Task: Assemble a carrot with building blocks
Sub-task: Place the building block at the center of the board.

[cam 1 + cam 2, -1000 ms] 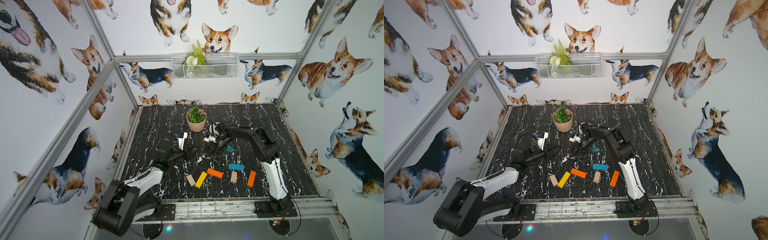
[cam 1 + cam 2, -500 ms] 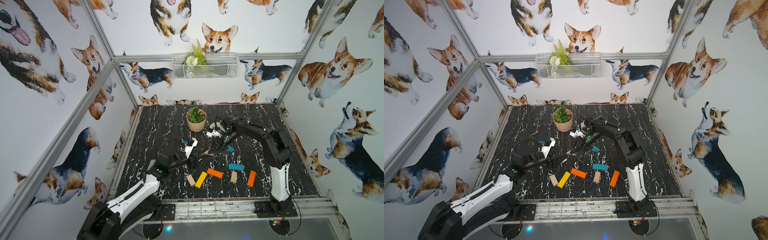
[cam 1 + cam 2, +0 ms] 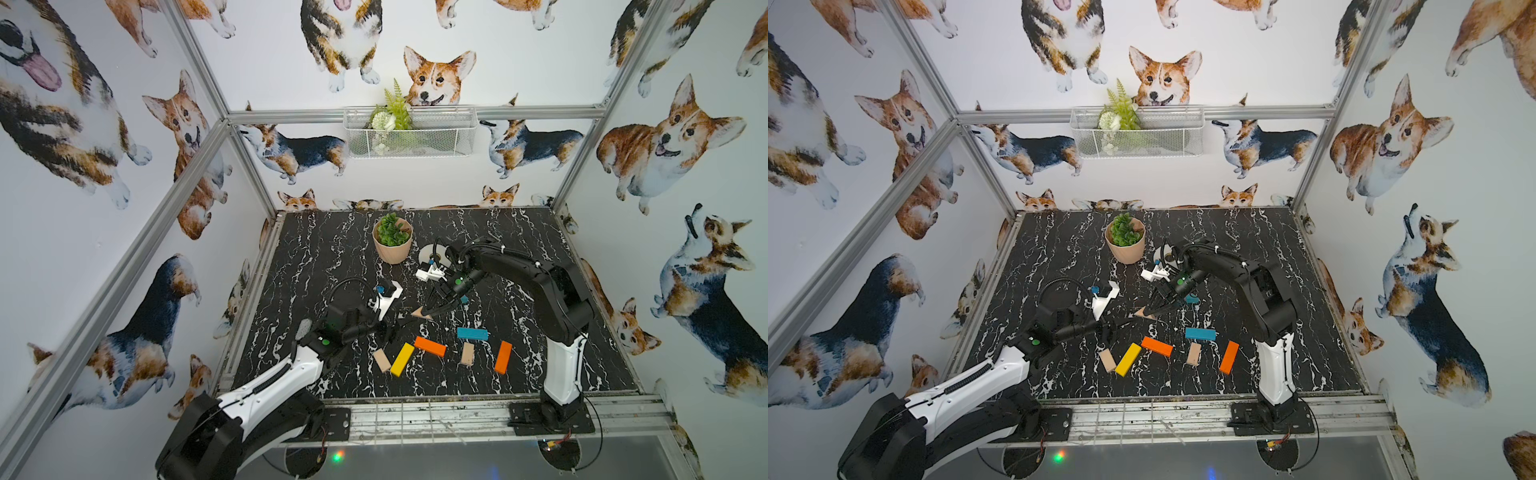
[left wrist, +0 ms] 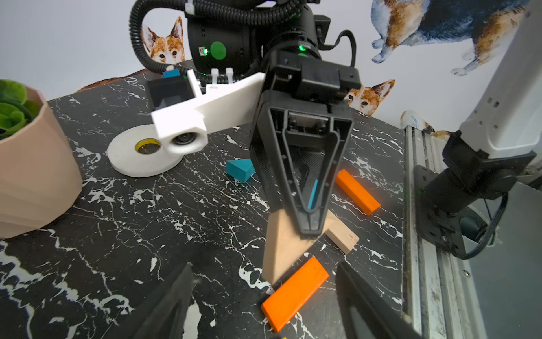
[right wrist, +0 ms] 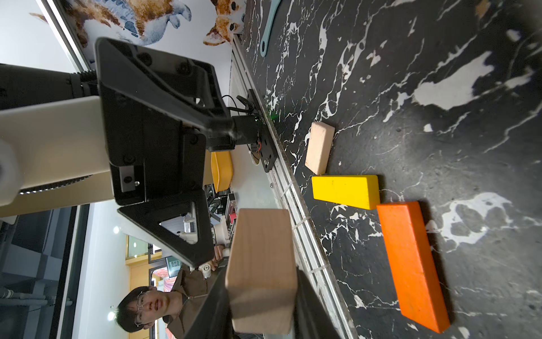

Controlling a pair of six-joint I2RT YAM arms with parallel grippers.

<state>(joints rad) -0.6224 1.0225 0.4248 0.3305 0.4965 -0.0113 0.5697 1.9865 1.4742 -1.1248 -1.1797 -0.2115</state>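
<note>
Building blocks (image 3: 430,346): 6 lie in a loose row near the table's (image 3: 332,257) front. Right gripper (image 3: 429,311) clamps the plain-wood triangle (image 4: 283,243) just behind them; left gripper (image 3: 390,329) gapes empty beside it.

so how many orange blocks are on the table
2. One orange block lies next to the yellow block, near the middle of the row. The other lies at the row's right end, beside a plain wooden block. None seems hidden.

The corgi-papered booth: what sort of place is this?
Probably a robot lab test cell: a left arm and right arm bolted to a rail, a metal frame, and toy blocks on the table.
</note>
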